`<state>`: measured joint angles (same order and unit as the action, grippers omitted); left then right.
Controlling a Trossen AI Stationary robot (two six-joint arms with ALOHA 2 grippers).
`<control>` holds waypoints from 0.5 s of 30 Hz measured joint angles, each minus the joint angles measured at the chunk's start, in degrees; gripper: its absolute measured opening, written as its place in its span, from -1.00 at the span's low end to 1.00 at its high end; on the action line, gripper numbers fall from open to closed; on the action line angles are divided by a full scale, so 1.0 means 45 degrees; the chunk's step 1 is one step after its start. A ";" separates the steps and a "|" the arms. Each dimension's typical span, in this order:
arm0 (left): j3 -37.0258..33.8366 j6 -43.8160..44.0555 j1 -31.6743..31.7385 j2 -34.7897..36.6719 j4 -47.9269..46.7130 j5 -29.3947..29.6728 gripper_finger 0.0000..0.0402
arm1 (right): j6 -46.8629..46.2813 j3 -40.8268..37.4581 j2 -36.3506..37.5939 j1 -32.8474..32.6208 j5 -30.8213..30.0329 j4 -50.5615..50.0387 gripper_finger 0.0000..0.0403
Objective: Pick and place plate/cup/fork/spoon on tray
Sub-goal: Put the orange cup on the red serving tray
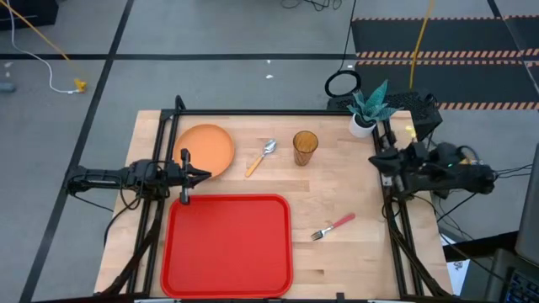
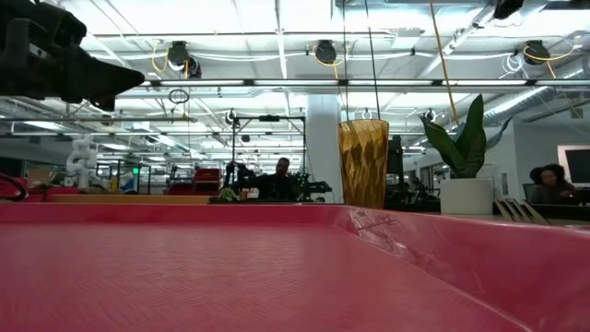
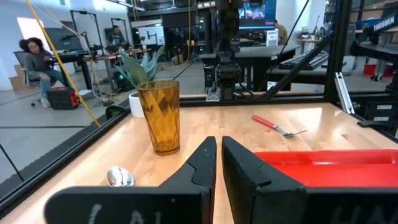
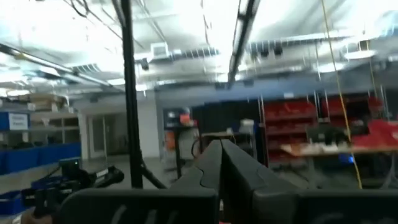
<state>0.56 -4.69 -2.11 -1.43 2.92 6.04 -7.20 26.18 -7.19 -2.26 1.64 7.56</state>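
The left gripper (image 1: 205, 175) hovers with its jaws nearly closed, holding nothing, just beside the plate (image 1: 206, 148), which lies close to the empty tray (image 1: 227, 244). To take the plate well, it should open wider and catch the rim at the edge — not from flat above. The right gripper (image 1: 379, 160) is moving at the right side, jaws together.

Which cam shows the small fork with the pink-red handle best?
High view: the whole small fork with silver tines and pink-red handle lies on the wooden table, right of the bright red rectangular tray. Left wrist shows it farther off. Low view shows just its tines; right wrist view doesn't show it.
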 joint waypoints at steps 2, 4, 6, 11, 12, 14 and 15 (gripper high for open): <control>0.0000 -0.0005 0.0000 -0.0005 0.0041 0.0000 -0.85 | -0.0016 0.1252 -0.0693 0.0000 -0.0004 -0.0910 -1.00; 0.0000 0.0000 0.0000 -0.0001 0.0161 0.0000 -0.85 | -0.0020 0.2386 -0.1476 0.0000 0.0006 -0.1782 -1.00; 0.0000 0.0000 0.0000 -0.0005 0.0256 0.0000 -0.85 | -0.0020 0.3379 -0.2291 0.0000 0.0005 -0.2564 -1.00; 0.0000 0.0000 0.0000 0.0000 0.0314 0.0000 -0.85 | -0.0017 0.5706 -0.4230 0.0000 0.0001 -0.3884 -1.00; 0.0000 0.0000 0.0000 -0.0003 0.0333 0.0000 -0.85 | -0.0021 0.6183 -0.4593 0.0000 0.0001 -0.4135 -1.00; 0.0000 0.0000 0.0000 0.0000 0.0351 0.0000 -0.85 | -0.0020 0.7082 -0.5341 0.0000 0.0017 -0.4806 -1.00; 0.0000 0.0000 0.0000 -0.0002 0.0354 0.0000 -0.85 | -0.0021 0.7563 -0.5715 0.0000 0.0021 -0.5204 -1.00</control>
<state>0.56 -4.69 -2.11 -1.44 4.51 6.04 -7.29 60.22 -32.91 -2.26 1.74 -15.85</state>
